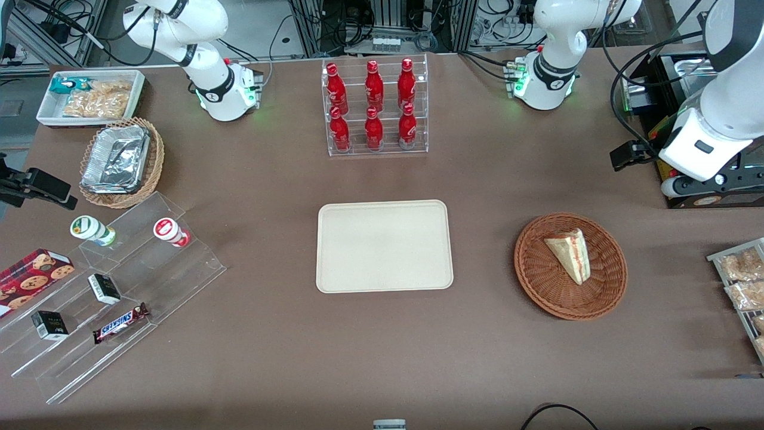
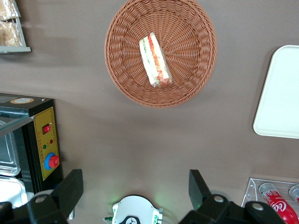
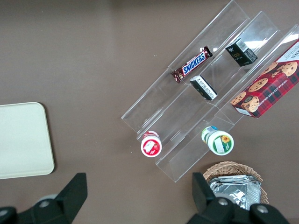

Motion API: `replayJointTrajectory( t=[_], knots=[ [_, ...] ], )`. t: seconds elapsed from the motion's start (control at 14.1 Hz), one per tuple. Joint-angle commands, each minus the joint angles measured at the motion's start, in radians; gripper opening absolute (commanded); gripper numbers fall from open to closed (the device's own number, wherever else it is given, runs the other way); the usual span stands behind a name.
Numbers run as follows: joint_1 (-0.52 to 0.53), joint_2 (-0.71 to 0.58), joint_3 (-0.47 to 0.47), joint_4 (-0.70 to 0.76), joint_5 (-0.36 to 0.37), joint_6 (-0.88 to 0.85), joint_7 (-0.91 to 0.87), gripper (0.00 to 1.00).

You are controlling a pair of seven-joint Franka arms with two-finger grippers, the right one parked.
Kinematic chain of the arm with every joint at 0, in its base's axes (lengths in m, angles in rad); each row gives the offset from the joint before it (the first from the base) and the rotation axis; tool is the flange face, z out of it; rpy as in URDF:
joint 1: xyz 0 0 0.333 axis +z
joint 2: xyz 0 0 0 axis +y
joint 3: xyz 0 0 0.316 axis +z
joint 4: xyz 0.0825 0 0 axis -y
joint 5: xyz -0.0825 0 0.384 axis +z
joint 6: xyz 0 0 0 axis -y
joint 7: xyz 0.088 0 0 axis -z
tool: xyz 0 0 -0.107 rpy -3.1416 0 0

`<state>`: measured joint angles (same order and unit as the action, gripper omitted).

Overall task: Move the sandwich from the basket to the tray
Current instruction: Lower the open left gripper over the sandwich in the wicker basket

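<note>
Sandwich (image 1: 569, 255) lying flat in basket (image 1: 570, 266), off centre toward the rim farthest from the front camera, red filling stripe along one long side. Basket on bare table (image 1: 382, 352) toward the working arm's end; tray (image 1: 384, 246) mid-table, well apart from it, nothing on it. Gripper (image 2: 135, 189) held high, farther from the front camera than the basket, near the table's edge at the working arm's end; fingers spread wide, nothing between them. Probably parked there to keep basket and sandwich in plain sight before descent. Task judged not yet begun. Open cloth between basket and tray, no obstacle on that line. Bottle rack (image 1: 375, 106) farther from the camera than the tray, clear of the path. Snack bin (image 1: 743, 286) near the basket at the table's edge; low risk of a brush.
</note>
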<state>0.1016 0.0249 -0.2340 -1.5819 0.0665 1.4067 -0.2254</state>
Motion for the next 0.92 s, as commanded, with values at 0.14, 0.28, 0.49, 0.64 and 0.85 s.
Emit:
replayJointTrajectory(
  t=[0.14,0.28,0.49,0.64,0.85],
  knots=[
    [0.01,-0.01,-0.007,-0.01,-0.011,-0.005,0.009,1.0],
    [0.01,0.0,-0.005,-0.055,-0.004,0.033,0.008,1.0],
    [0.015,0.027,0.004,-0.162,0.004,0.15,0.008,1.0],
    [0.021,0.068,0.005,-0.236,0.001,0.243,0.008,1.0],
    [0.02,0.151,0.016,-0.285,0.0,0.334,0.003,1.0]
  ],
)
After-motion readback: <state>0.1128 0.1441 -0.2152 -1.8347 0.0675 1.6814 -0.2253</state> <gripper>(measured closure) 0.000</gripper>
